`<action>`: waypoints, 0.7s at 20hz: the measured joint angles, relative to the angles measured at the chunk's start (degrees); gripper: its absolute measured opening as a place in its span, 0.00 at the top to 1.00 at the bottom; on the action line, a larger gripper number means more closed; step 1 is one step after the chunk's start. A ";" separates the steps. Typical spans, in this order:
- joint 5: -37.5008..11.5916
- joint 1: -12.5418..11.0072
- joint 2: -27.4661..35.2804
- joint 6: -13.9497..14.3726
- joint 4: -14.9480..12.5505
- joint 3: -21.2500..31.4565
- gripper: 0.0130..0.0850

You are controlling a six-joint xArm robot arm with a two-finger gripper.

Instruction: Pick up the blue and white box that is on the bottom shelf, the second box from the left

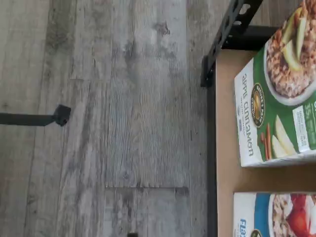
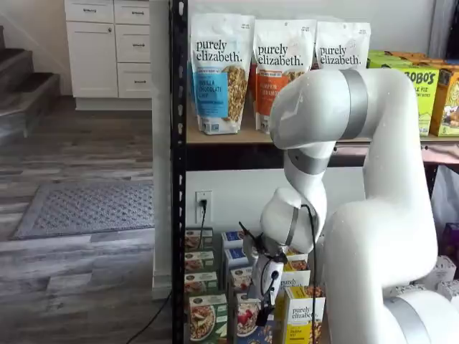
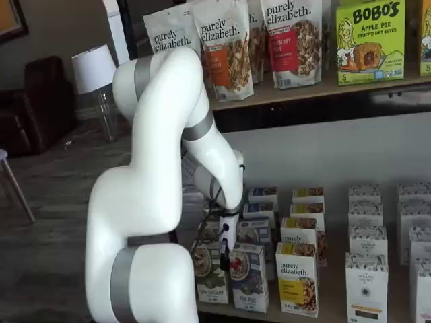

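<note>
My arm (image 3: 155, 202) fills the middle of both shelf views, a white bulk bent down from the elbow toward the low rows of cartons. Behind it the rack's upper board (image 2: 222, 136) carries granola pouches (image 2: 219, 72), and the bottom shelf (image 3: 323, 313) below holds cartons lined up in files running back toward the wall.

My gripper (image 2: 269, 287) hangs in front of the front row, white body above, black fingers pointing down (their tips blur into the cartons behind). I cannot make out a gap in either shelf view, but the jaws stand spread to their widest and nothing is between them.

The blue and white box (image 3: 248, 277) stands upright at the front of its file, just right of the green-and-white carton (image 3: 210, 272) and left of the yellow-and-white carton (image 3: 297, 279). My fingers hover just before its top edge; I cannot tell if they touch.

The wrist view shows grey plank floor (image 1: 123, 113).
</note>
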 joint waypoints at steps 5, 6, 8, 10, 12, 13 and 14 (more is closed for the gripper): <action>-0.78 1.49 0.60 -3.31 5.30 -0.82 0.00; -0.93 1.73 0.69 -3.39 5.65 -0.95 0.00; -1.55 2.22 0.85 -4.32 7.20 -1.09 0.00; -2.41 2.69 0.93 -6.16 9.69 -1.12 0.00; -3.65 3.21 1.05 -8.85 13.13 -1.14 0.00; -3.98 3.33 1.11 -9.76 14.23 -1.20 0.00; -4.35 3.43 1.21 -10.79 15.48 -1.30 0.00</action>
